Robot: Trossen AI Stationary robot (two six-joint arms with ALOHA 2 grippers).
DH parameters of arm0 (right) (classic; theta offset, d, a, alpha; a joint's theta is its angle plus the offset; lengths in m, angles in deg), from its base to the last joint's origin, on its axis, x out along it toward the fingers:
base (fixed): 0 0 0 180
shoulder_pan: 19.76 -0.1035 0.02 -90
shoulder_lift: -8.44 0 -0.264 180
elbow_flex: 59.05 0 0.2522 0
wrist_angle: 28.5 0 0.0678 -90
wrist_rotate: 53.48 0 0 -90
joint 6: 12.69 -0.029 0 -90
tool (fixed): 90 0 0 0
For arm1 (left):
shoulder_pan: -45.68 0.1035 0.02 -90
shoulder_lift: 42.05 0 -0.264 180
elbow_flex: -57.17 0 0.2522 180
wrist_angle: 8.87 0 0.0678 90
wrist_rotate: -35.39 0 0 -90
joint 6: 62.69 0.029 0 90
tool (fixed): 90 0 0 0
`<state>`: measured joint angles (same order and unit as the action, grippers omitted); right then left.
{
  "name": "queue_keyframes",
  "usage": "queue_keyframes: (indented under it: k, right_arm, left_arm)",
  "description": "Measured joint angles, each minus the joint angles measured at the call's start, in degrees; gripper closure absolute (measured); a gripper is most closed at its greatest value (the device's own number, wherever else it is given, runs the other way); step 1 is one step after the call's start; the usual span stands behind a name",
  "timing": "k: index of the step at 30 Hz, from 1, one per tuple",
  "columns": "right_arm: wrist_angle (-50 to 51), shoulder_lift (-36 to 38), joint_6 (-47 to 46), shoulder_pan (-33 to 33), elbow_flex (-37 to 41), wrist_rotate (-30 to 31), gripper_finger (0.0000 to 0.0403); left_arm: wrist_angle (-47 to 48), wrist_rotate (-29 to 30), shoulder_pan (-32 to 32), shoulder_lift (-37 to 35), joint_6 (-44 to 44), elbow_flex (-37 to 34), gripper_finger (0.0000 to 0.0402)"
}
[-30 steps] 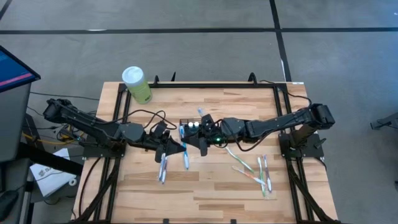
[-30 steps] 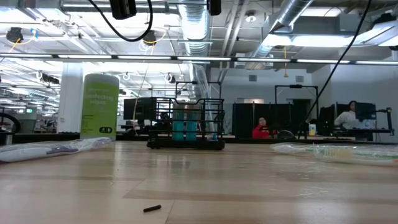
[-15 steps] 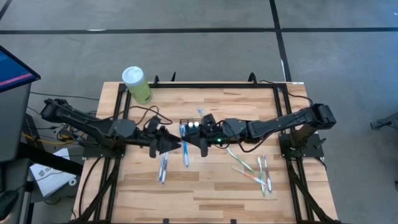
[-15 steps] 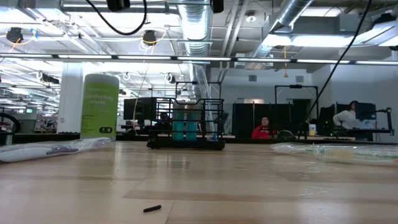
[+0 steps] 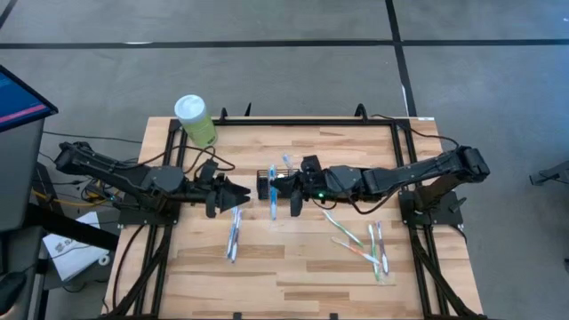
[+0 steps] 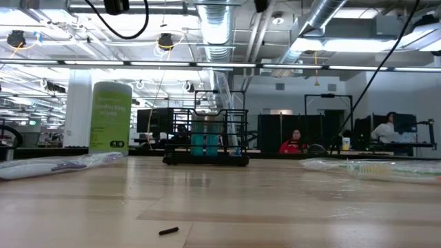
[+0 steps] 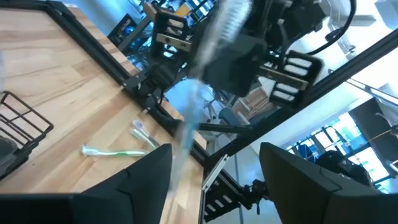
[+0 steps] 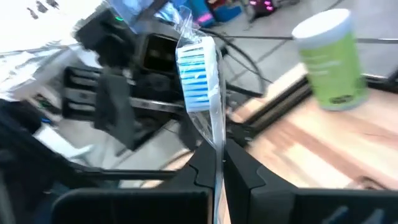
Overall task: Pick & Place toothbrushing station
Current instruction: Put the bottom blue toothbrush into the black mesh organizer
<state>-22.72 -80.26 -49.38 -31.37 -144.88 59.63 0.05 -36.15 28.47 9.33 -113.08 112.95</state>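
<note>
My right gripper (image 5: 286, 188) comes from the table's right and is shut on a blue toothbrush in a clear wrapper (image 5: 272, 191), held over the table's middle by the black wire toothbrushing station (image 5: 263, 180) (image 6: 207, 138). The brush head (image 8: 198, 73) sticks out past the fingertips in the right wrist view. My left gripper (image 5: 242, 194) (image 7: 214, 180) stands open just left of the toothbrush with nothing between its fingers. The station rests by its base on the wood. Neither gripper's fingers show in the low view. My right gripper pinches the wrapped toothbrush's handle (image 8: 216, 155) between its two fingers, coming roughly level from the table's right. The bristle end reaches out beyond the fingertips. The toothbrush is lifted clear of the table.
A green canister with a white lid (image 5: 196, 120) (image 8: 329, 59) stands at the far left corner. Two wrapped toothbrushes lie near the left gripper; several more (image 5: 364, 244) lie at the near right. People sit in the room behind (image 6: 293, 141).
My left gripper has opened, let go of the wrapped toothbrush and drawn back toward the table's left edge. My right gripper, still shut on the toothbrush, has carried it toward the far edge, up beside the station.
</note>
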Motion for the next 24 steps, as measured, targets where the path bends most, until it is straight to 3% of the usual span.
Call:
queue_keyframes:
  k: [11,24]
  right_arm:
    - [3.2,1.7,5.1,0.1,0.5,6.1,0.0401]
    - [1.5,3.3,7.3,1.7,7.3,9.8,0.0400]
  left_arm:
    - [-0.2,1.1,0.0,0.6,-0.1,0.0,0.0195]
    - [-0.2,2.5,0.0,0.8,-2.5,0.0,0.0203]
